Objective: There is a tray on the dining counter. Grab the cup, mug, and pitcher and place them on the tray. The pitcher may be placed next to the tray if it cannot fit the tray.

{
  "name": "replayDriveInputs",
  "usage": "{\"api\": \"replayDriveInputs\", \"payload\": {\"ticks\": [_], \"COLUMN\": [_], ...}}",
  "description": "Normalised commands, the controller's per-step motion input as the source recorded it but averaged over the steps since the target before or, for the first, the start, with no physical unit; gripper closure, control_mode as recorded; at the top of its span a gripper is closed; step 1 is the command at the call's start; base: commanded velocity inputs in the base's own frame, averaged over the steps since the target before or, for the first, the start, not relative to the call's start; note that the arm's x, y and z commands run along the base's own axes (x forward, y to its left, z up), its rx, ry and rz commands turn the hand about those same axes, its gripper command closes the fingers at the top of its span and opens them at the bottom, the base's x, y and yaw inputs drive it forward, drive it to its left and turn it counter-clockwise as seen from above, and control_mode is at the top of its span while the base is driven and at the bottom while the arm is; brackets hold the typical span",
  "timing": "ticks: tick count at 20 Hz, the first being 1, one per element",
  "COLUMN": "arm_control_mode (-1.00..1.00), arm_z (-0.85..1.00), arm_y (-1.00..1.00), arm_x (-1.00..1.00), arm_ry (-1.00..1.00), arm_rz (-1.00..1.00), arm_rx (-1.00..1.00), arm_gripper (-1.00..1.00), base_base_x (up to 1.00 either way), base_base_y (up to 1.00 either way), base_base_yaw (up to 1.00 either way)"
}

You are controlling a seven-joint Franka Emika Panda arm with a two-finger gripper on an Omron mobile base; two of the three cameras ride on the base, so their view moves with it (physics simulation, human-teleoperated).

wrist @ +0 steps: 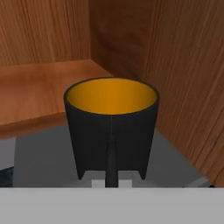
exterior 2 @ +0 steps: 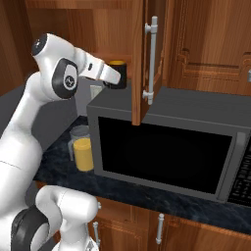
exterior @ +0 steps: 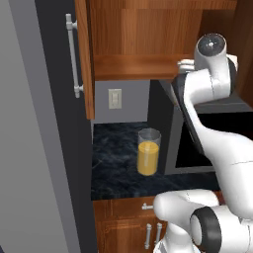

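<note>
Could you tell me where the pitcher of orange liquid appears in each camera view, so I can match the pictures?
Left base view: the pitcher stands at centre on the black counter, left of the microwave.
Right base view: the pitcher is at middle left, again just left of the microwave.
Hand view: not in it.
Shared landmark: the microwave beside it.

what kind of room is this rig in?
A rendered home kitchen, most likely: a microwave sits on a black marbled counter under wooden wall cabinets, with a pitcher of orange liquid beside it.
</note>
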Motion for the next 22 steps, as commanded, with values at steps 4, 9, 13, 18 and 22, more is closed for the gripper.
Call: {"api": "replayDriveInputs", "payload": {"ticks": [4,9,13,18,22], "arm_control_mode": [-1.00,-1.00,-1.00,-1.00,-1.00], "arm_z": [0.00,0.00,0.00,0.00,0.00], "arm_y": [0.40,0.28,0.25,0.17,0.08], "arm_x": [-1.00,-1.00,-1.00,-0.90,-0.57], "arm_ry": [-0.04,-0.01,0.00,0.00,0.00], "arm_rz": [0.00,0.00,0.00,0.00,0.00], "arm_rx": [0.00,0.00,0.00,0.00,0.00], "arm_gripper": [1.00,1.00,1.00,1.00,1.00], "base_base_x": [0.00,0.00,0.00,0.00,0.00], "base_base_y": [0.00,0.00,0.00,0.00,0.00], "base_base_yaw": [0.00,0.00,0.00,0.00,0.00]}}
